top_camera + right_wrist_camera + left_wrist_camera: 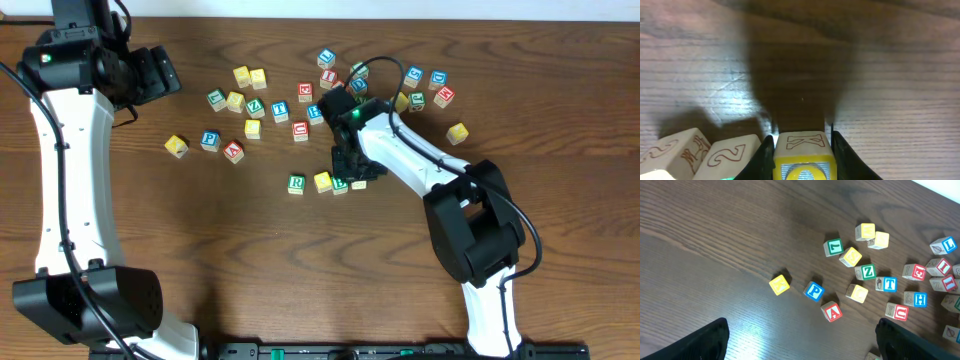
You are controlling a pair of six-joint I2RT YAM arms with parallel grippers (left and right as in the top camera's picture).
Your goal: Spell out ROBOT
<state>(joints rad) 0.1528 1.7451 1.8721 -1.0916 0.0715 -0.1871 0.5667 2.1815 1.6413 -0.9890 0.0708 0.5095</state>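
Yellow block (802,150) in right gripper (802,141)

In the overhead view the right gripper (350,172) hides part of the green block (340,187) under it. In the right wrist view the bottom edge cuts the yellow block (802,157); its front letter is perhaps O.

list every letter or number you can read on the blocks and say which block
"R": R block, green print.
"K": K block, between the right jaws.
"2": 2 block, beside it.
"P": P block, blue.
"A": A block, red.
"Z": Z block, green.
"T": T block, blue.
"H": H block, blue.
"U": U block, red.
Some other blocks: too small or blurred.
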